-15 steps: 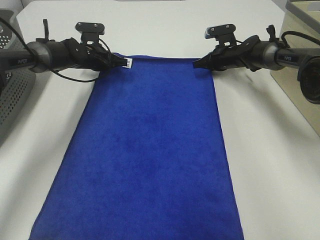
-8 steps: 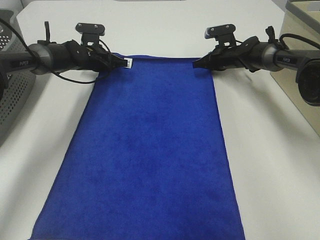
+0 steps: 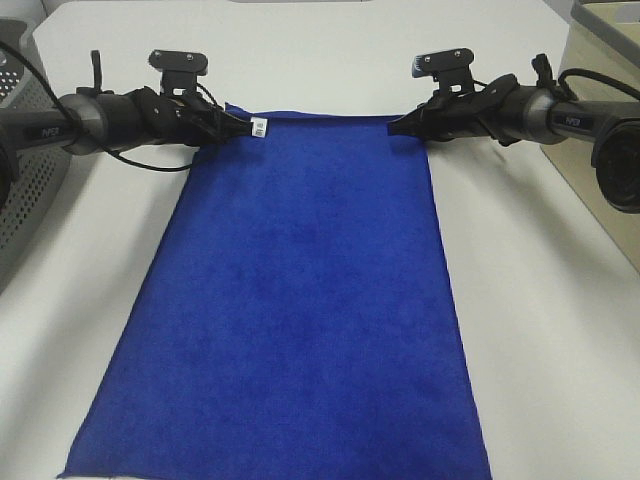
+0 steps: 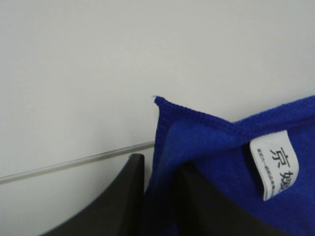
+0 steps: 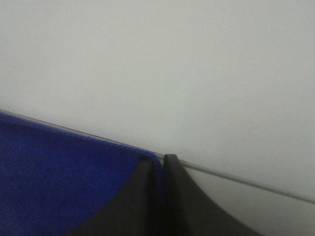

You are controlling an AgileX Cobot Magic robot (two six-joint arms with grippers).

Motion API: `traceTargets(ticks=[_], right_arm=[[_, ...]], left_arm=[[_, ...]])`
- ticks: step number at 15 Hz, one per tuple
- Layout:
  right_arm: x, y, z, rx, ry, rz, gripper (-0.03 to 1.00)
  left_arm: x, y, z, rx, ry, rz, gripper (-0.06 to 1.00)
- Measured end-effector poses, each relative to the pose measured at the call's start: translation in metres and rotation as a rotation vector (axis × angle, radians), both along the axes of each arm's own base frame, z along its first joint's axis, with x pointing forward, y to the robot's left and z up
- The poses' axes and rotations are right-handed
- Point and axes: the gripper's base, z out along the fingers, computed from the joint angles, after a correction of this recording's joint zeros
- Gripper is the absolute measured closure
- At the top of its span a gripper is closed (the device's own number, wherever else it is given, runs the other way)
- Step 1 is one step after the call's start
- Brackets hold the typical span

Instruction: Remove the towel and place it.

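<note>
The towel (image 3: 300, 290) is a large royal-blue plush cloth, lying spread on the white table (image 3: 540, 300). My left gripper (image 3: 236, 127) is shut on the top left corner, next to the small white tag (image 3: 259, 127). My right gripper (image 3: 394, 126) is shut on the top right corner. In the left wrist view the towel's hem (image 4: 197, 132) sits between the dark fingers (image 4: 118, 201), with the tag beside them. In the right wrist view the blue towel edge (image 5: 59, 182) is pinched between the fingers (image 5: 172, 196).
A grey perforated basket (image 3: 25, 190) stands at the left edge. A tan box with a grey tray (image 3: 600, 60) stands at the right. The white table stretches behind the towel and on both sides.
Both grippers have barely moved at the towel's top edge. The towel's bottom edge still lies on the table near the front.
</note>
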Motion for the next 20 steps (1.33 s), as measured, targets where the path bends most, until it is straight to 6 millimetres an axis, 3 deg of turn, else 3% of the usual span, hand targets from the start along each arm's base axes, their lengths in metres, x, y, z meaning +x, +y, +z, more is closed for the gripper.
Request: traceTargets(ticks=[4,6,12,16,20], right_arm=[[0.0019,-0.0076,-0.0011,0.003,-0.013,-0.031,0.48],[0.0028,-0.0098,-0.0003,0.007,-0.019,-0.041,0.36],[0.0050,-0.0099,0.0007,0.007,-0.034,-0.046,0.32],[0.0060,-0.0099,0.0029,0.016,-0.039,-0.052,0.19],[0.0060,-0.0098,0.0029,0.016,-0.039,-0.051,0.18]], left_arm=[[0.0012,0.0043,0.0006,0.004,-0.009,0.009,0.35],[0.0019,0.0048,0.0017,0.005,-0.022,0.014,0.21],[0.0050,0.0074,0.0070,0.043,-0.100,0.027,0.18],[0.0050,0.0073,0.0068,0.045,-0.099,0.025,0.18],[0.0044,0.0068,0.0058,0.045,-0.086,0.019,0.18]])
